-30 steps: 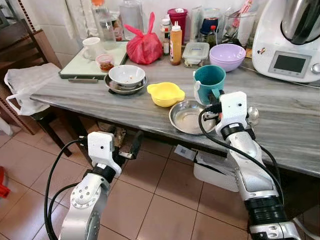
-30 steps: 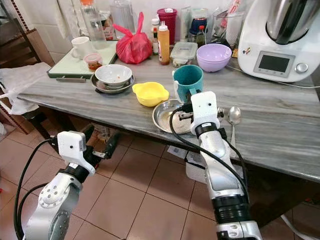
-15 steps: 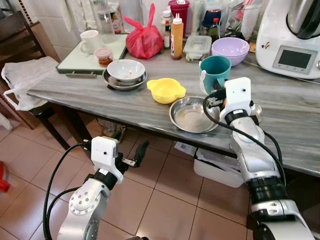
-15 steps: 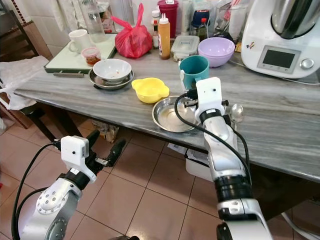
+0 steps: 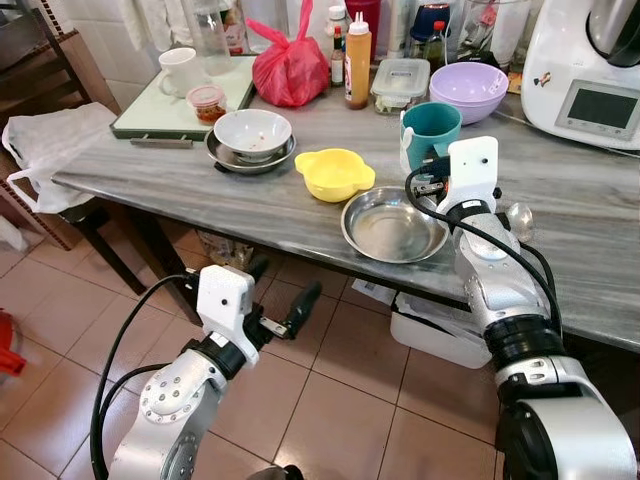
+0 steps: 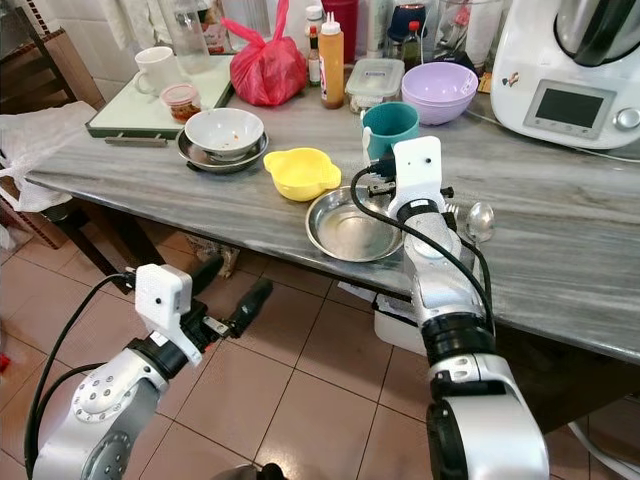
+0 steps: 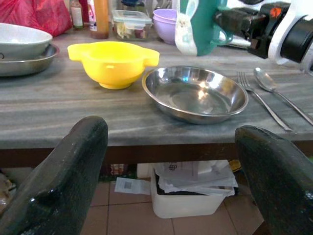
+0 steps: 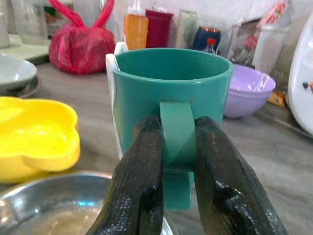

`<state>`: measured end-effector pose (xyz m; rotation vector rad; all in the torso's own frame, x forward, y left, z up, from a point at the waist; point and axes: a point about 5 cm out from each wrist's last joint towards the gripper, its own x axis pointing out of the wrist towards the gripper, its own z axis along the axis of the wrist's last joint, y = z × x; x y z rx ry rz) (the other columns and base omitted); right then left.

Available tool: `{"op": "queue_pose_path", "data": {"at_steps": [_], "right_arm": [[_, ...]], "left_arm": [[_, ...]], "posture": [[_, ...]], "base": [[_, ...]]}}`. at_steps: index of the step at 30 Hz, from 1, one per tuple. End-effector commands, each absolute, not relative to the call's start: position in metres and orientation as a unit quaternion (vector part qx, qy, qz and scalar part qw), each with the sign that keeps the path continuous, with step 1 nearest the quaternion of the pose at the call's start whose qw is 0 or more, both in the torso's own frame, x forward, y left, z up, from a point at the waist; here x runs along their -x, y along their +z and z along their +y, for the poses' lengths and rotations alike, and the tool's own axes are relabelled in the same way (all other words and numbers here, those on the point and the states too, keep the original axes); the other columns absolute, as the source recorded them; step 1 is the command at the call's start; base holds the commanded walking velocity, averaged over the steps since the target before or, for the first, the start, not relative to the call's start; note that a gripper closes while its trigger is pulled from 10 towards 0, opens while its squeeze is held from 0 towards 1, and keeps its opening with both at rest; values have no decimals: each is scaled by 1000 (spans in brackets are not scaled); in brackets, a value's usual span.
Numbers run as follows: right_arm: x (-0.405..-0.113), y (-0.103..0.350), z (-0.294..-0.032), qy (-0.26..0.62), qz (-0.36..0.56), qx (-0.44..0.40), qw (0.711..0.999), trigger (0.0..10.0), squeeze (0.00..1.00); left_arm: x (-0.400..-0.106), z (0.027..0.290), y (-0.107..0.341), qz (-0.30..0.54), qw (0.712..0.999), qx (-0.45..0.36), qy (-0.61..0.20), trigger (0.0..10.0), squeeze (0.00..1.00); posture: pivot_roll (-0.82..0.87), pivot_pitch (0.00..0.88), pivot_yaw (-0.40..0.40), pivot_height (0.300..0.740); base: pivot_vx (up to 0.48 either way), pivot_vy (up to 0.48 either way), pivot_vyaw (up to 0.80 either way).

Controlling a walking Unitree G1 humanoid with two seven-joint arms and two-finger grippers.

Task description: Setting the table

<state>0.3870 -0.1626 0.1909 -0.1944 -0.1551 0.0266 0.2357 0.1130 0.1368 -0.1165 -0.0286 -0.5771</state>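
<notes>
Currently the right gripper (image 8: 178, 161) is clamped on the handle of the teal mug (image 5: 430, 130), one black finger (image 8: 142, 181) on each side of the handle, as the right wrist view shows plainly. The mug stands upright over the grey marble-patterned table (image 5: 200, 190), just behind the far rim of the steel plate (image 5: 393, 224); whether its base touches the tabletop cannot be told. The steel plate lies near the table's front edge, with nothing in it. A yellow bowl (image 5: 334, 173) sits just to the left of the plate, apart from it. A fork (image 7: 259, 98) and spoon (image 7: 274, 88) lie side by side on the table to the right of the plate, close to the right arm. Farther left, a white bowl (image 5: 252, 133) rests in a second steel dish, and behind it a green tray (image 5: 160, 110) carries a white cup (image 5: 180, 70). Along the back of the table stand a red plastic bag (image 5: 292, 70), an orange sauce bottle (image 5: 357, 65), a clear food box (image 5: 398, 82), a purple bowl (image 5: 467, 88) and a white kitchen machine (image 5: 590, 75). The left gripper (image 5: 280, 300) is held low in front of the table, above the tiled floor, its fingers spread wide apart and gripping nothing; its wrist view looks across the table edge at the plate and yellow bowl.
</notes>
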Motion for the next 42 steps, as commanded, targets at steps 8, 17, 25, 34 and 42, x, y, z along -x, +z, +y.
{"op": "queue_pose_path", "data": {"at_steps": [8, 17, 25, 34, 42], "right_arm": [[-395, 194, -160, 9, -86, 94, 992, 10000, 0], [-398, 191, -162, -9, -88, 104, 991, 10000, 0], [-399, 185, -160, -20, -81, 116, 990, 10000, 0], [-399, 181, -158, -26, -73, 112, 991, 10000, 973], [-399, 180, -155, -18, -75, 103, 992, 10000, 1000]], "left_arm": [[-228, 106, 144, -6, 942, 69, -329, 10000, 0], [-224, 109, 142, 6, 944, 69, -322, 10000, 0], [-221, 113, 143, 11, 946, 66, -317, 10000, 0], [-217, 114, 144, 15, 947, 63, -316, 10000, 0], [-218, 115, 144, 16, 948, 61, -313, 10000, 0]], "posture": [[4, 150, 89, 740], [14, 155, 96, 740], [32, 175, 111, 740], [46, 182, 123, 740], [43, 169, 119, 740]], "base": [[0, 0, 0], [0, 0, 0], [0, 0, 0], [0, 0, 0], [0, 0, 0]]}}
